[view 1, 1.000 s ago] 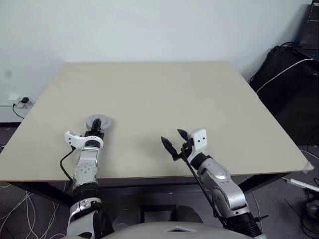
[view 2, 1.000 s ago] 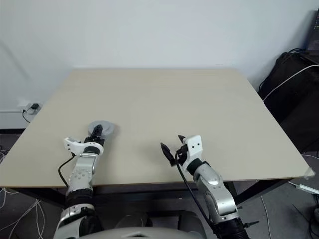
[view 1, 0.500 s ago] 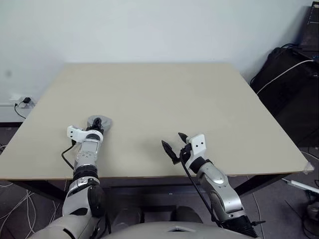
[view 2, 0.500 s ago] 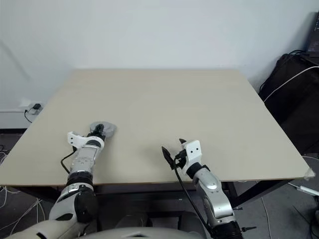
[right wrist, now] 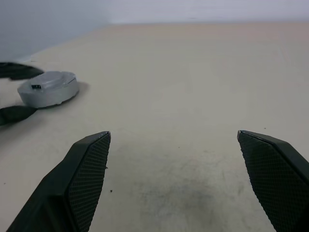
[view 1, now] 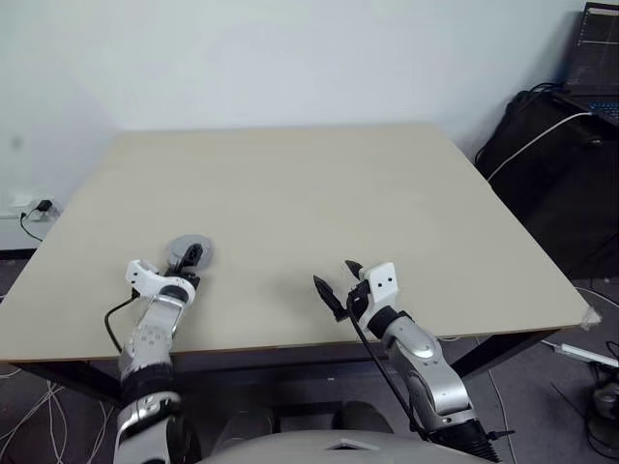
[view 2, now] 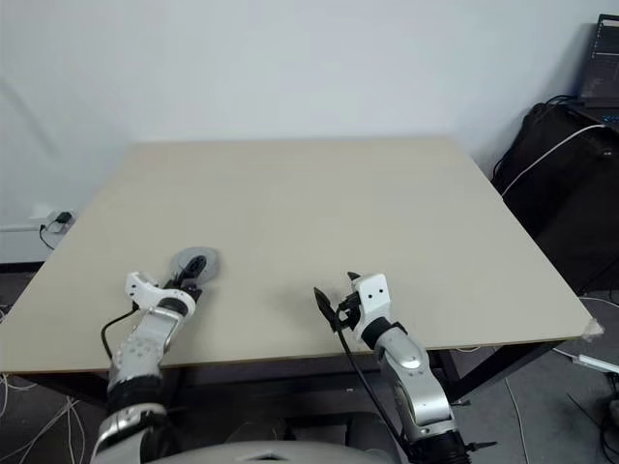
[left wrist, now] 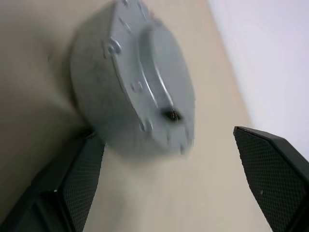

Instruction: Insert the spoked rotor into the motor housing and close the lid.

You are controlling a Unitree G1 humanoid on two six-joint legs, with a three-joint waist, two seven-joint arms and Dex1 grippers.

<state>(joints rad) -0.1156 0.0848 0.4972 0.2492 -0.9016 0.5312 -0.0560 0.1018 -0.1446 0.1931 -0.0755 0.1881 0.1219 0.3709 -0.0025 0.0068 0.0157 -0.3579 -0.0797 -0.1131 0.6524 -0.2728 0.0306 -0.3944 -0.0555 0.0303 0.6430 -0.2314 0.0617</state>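
A round grey metal unit (view 1: 189, 251) lies flat on the table (view 1: 319, 184) near its front left. Its top is the lid (left wrist: 161, 82), a grey disc with a small dark opening at the side of its raised middle, sitting on the round body of the motor housing (left wrist: 101, 101). The spoked rotor is hidden. My left gripper (left wrist: 166, 135) is open just short of the unit, one finger (left wrist: 77, 179) close by its edge, nothing held. The right wrist view shows the unit (right wrist: 48, 89) off to the side. My right gripper (view 1: 334, 274) hangs open and empty over the table's front middle.
Black bags and cables (view 1: 546, 145) stand past the table's right edge, with a laptop (view 1: 595, 48) above them. A wall socket with a plug (view 1: 34, 208) is low on the left wall. A white wall runs behind the table.
My left gripper has opened and drawn back slightly from the grey unit, which stays on the table. The head camera has shifted a little. The right arm has held still.
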